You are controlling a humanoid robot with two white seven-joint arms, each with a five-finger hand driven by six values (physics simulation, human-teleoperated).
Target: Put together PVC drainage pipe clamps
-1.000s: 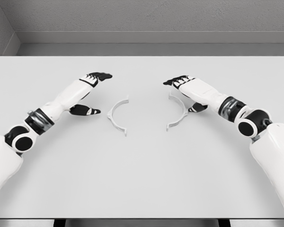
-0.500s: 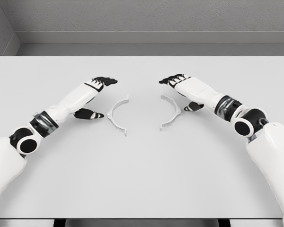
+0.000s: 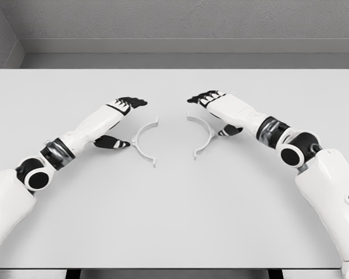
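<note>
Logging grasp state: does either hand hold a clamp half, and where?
Neither clearly grips. The right hand is against the right clamp half's outer curve; the left hand is beside the left clamp half.

Bright, even, diffuse render light; faint soft shadows; sharp throughout, no glare or blur.

White clamp halves (image 3: 144, 142) and (image 3: 202, 135) on a pale grey table (image 3: 174, 221), white arms (image 3: 84, 131) — black fingers (image 3: 131, 103), grey speckled wall (image 3: 174, 20)

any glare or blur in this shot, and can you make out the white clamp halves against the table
Head view: flat, even light, no glare, no blur. The left clamp half and right clamp half are white on the pale table, low contrast, with only faint soft shadows outlining them.
</note>
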